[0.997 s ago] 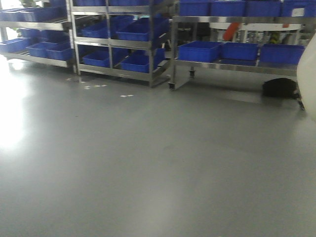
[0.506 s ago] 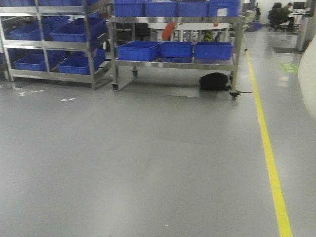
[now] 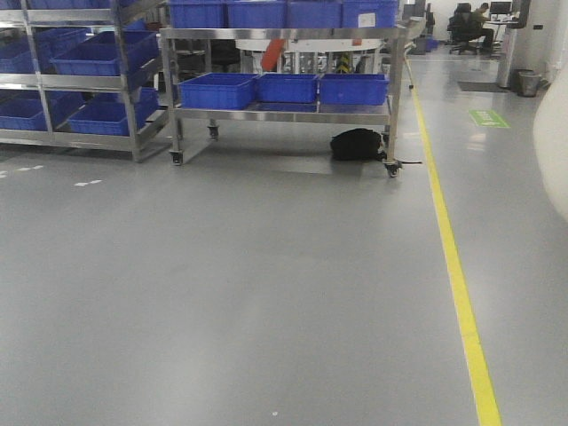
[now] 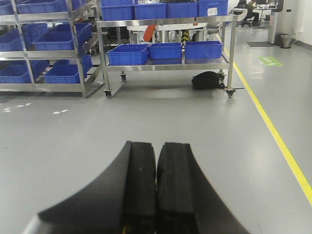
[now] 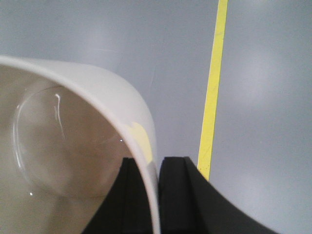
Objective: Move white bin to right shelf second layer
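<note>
Even, diffuse indoor light, moderately bright. The glossy grey floor (image 3: 222, 293) carries soft pale reflections. The front view is slightly grainy and soft. In the right wrist view the white bin (image 5: 97, 92), close to the lens, is blurred, with small glints inside.

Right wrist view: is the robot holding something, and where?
Yes: the right gripper clamps the white bin by its rim wall; the left gripper is shut, empty.

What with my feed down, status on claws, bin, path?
Left claw shut, empty. Right claw shut on white bin wall. Rack of blue crates ahead; floor before it bare.
</note>
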`<state>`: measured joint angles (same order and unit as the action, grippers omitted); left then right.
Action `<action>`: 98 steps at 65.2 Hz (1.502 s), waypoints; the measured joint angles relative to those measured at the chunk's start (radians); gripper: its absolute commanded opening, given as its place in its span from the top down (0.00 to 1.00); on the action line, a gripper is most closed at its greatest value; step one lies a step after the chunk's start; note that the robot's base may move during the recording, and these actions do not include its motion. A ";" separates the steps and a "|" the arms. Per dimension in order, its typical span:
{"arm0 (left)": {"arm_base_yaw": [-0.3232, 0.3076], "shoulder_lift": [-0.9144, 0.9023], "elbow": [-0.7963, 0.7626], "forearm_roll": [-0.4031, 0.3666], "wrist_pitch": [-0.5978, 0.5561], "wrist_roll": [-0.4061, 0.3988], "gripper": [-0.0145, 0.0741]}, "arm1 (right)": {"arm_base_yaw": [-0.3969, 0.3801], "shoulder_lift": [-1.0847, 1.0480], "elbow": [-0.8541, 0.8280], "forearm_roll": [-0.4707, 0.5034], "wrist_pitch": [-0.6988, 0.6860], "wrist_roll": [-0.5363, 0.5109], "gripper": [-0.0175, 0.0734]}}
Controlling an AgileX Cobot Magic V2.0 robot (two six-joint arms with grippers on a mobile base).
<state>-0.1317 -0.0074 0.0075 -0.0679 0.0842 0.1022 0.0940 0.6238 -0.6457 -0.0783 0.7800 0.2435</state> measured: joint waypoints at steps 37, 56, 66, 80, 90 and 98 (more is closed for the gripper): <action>0.000 0.000 0.000 0.000 0.000 0.000 0.74 | 0.000 0.000 0.000 0.000 0.000 0.000 0.75; 0.000 0.000 0.000 0.000 0.000 0.000 0.74 | 0.000 0.000 0.000 0.000 0.000 0.000 0.75; 0.000 0.000 0.000 0.000 0.000 0.000 0.74 | 0.000 0.000 0.000 0.000 0.000 0.000 0.75; 0.000 0.000 0.000 0.000 0.000 0.000 0.74 | 0.000 0.000 0.000 0.000 0.000 0.000 0.75; 0.000 0.000 0.000 0.000 0.000 0.000 0.74 | 0.000 0.000 0.000 0.000 0.000 0.000 0.75; 0.000 0.000 0.000 0.000 0.000 0.000 0.74 | 0.000 0.000 0.000 0.000 0.000 0.000 0.75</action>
<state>-0.1317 -0.0074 0.0075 -0.0679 0.0842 0.1022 0.0940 0.6238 -0.6457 -0.0783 0.7800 0.2435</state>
